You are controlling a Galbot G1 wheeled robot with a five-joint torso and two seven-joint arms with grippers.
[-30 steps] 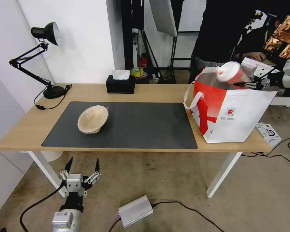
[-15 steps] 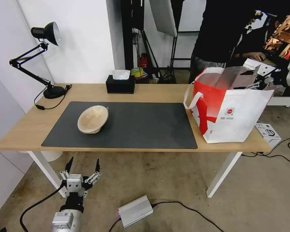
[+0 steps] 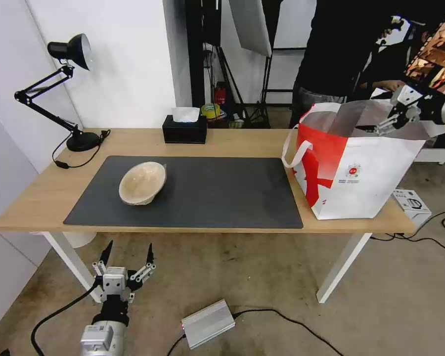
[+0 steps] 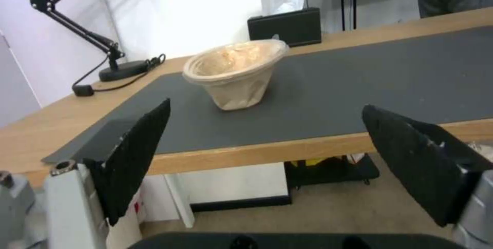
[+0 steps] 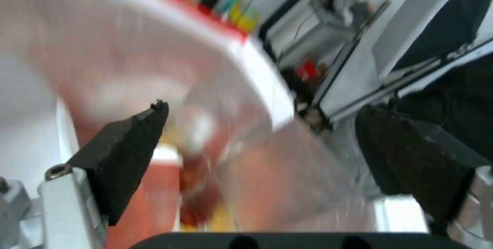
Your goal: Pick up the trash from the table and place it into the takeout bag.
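Note:
A tan pulp bowl [image 3: 142, 183] [image 4: 236, 72] lies tilted on the dark grey mat [image 3: 222, 193] on the left half of the table [image 3: 222, 143]. At the table's right end stands the red-and-white takeout bag [image 3: 351, 168], its mouth open and the foil lining showing. My right gripper [image 3: 380, 127] [image 5: 263, 107] hovers open over the bag's far right rim, with nothing between its fingers. Below it the bag's inside [image 5: 154, 49] is a blur of red and white. My left gripper [image 3: 127, 247] [image 4: 266, 106] hangs open in front of the table's front edge, a little above the table top, pointing level towards the table.
A black desk lamp [image 3: 69, 94] stands at the back left corner with its cable on the wood. A black tissue box [image 3: 185, 129] sits at the back edge. On the floor lie a silver box [image 3: 207, 324], cables and a white carton [image 3: 413, 203].
The red cup with the white lid, held over the bag a second ago, has dropped out of sight into it. My right gripper has let go and pulled up and to the right. The left arm stayed still.

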